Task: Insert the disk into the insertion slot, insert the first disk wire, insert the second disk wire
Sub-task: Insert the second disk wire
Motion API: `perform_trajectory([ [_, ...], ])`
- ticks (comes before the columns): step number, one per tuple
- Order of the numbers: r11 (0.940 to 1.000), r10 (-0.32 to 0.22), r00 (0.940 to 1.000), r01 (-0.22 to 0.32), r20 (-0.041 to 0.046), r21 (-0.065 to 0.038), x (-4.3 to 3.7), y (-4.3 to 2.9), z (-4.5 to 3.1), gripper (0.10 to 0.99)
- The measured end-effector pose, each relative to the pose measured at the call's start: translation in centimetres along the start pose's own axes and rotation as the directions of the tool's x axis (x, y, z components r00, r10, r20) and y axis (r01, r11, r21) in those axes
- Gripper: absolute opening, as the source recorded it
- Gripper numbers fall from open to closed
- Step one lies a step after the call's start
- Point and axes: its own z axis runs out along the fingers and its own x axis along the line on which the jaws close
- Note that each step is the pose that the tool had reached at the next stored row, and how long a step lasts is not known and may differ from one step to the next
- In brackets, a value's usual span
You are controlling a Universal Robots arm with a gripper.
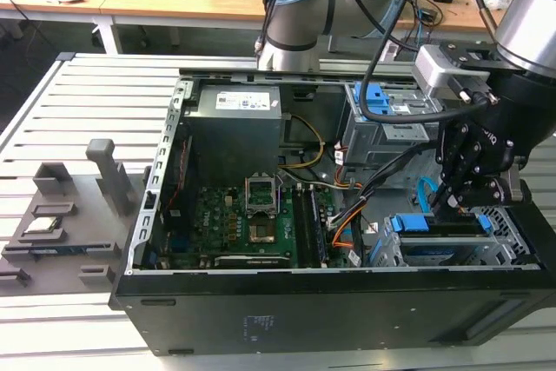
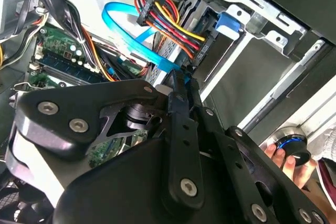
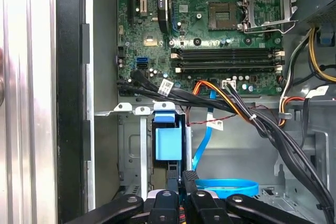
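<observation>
The disk [image 1: 443,225], silver in its bright blue caddy, is sitting inside the insertion slot [image 1: 508,245] at the case's corner on the exterior view's right. You are seeing the second disk wire [image 2: 131,30], a flat light-blue loop, beside the first disk wire [image 2: 168,24]. The gripper [image 2: 181,80] is hovering at the disk's rear, fingers clenched together. A misaligned plug could bend the connector.

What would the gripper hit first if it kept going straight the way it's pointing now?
Most likely the disk in its blue caddy, seated in the insertion slot. In the first wrist view the gripper points right at the caddy's edge, with the second disk wire looping beside it. Depth is unclear.
</observation>
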Motion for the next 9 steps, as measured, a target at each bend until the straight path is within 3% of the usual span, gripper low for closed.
perform_trajectory([
  [9,1.0000,0.000,1.0000,0.000,-0.0003,0.000,0.01,-0.11,0.51,0.157],
])
